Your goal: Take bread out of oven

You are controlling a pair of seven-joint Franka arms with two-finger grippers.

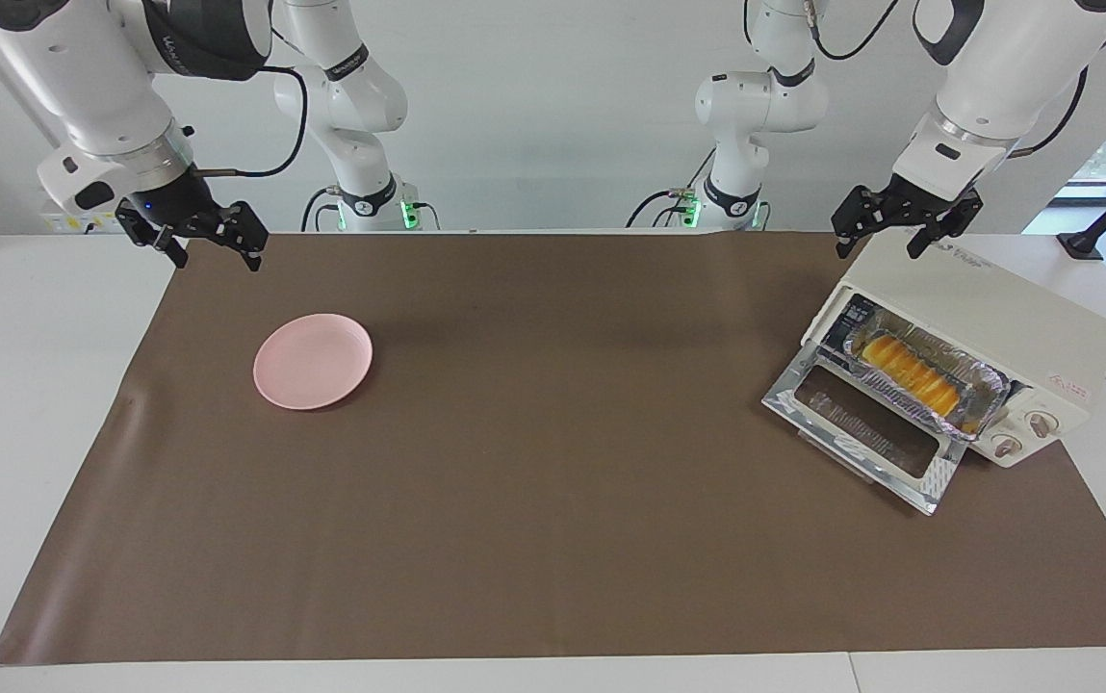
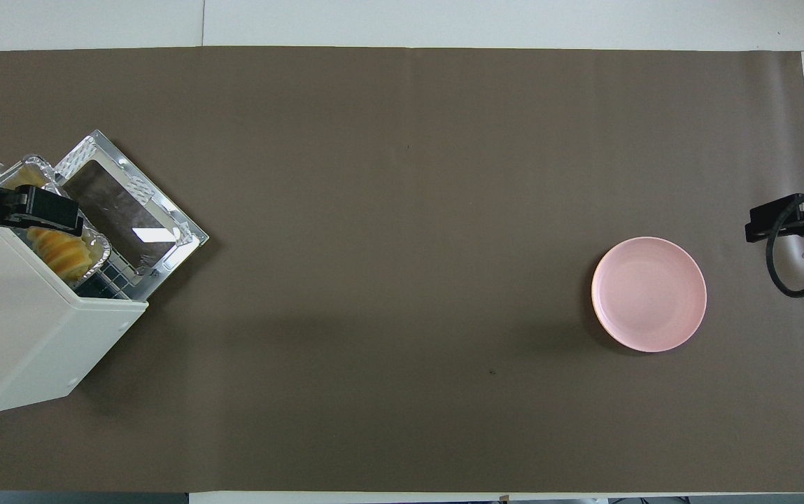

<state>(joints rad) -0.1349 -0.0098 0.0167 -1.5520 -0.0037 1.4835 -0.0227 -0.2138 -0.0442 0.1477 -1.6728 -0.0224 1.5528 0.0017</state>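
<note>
The cream-white oven (image 1: 995,322) stands at the left arm's end of the table, its silver door (image 1: 865,423) folded down open. The yellow-orange bread (image 1: 911,372) lies in a foil tray (image 1: 981,390) that sticks partway out of the oven mouth. In the overhead view the oven (image 2: 17,329) and bread (image 2: 60,253) show too. My left gripper (image 1: 885,239) hangs open and empty over the oven's top, partly covering the bread in the overhead view (image 2: 24,210). My right gripper (image 1: 214,252) is open and empty, up over the mat's edge near the right arm's base.
A round pink plate (image 1: 312,361) sits on the brown mat (image 1: 553,500) toward the right arm's end; it also shows in the overhead view (image 2: 649,294). The oven's two knobs (image 1: 1024,433) face away from the robots, beside the door.
</note>
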